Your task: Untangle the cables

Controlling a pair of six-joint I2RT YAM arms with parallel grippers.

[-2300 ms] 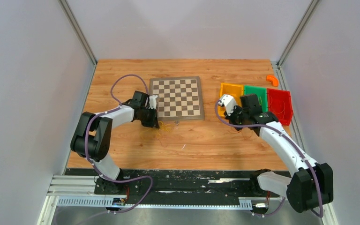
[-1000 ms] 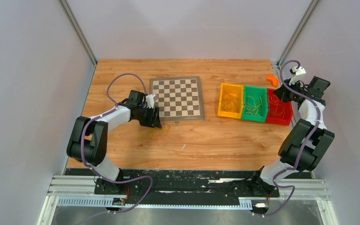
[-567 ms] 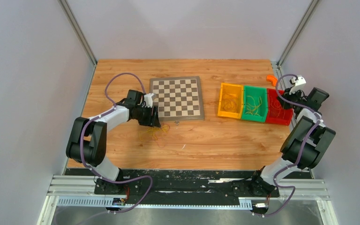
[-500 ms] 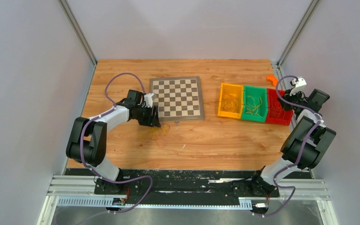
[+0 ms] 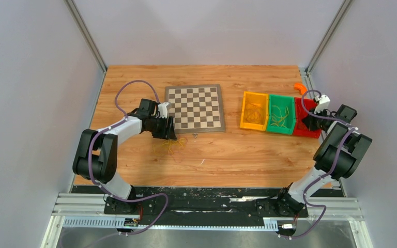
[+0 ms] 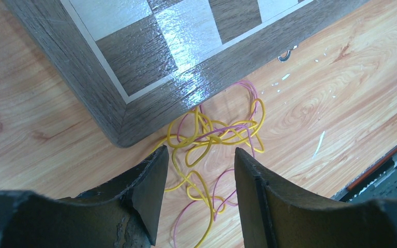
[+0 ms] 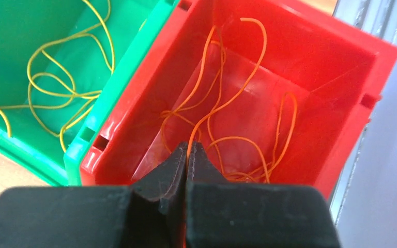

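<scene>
Having swung to the red plastic bin (image 7: pixel 336 67) at three o'clock, the right hand (image 7: pixel 187 151) pinches a thin orange cable (image 7: pixel 238 99), likely sorting it.

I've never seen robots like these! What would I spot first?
The row of yellow, green and red plastic bins on the right, where the right gripper pinches a thin orange wire over the red one. The open left gripper hovers over a yellow-and-pink wire tangle beside the wooden chessboard.

Wooden table (image 5: pixel 134 88), chessboard (image 5: pixel 195 108), cables (image 5: pixel 173 145) tangled at its near-left corner, yellow bin (image 5: pixel 256 94), green bin (image 5: pixel 281 96), red bin (image 5: pixel 300 133), small orange piece (image 5: pixel 300 87)
</scene>
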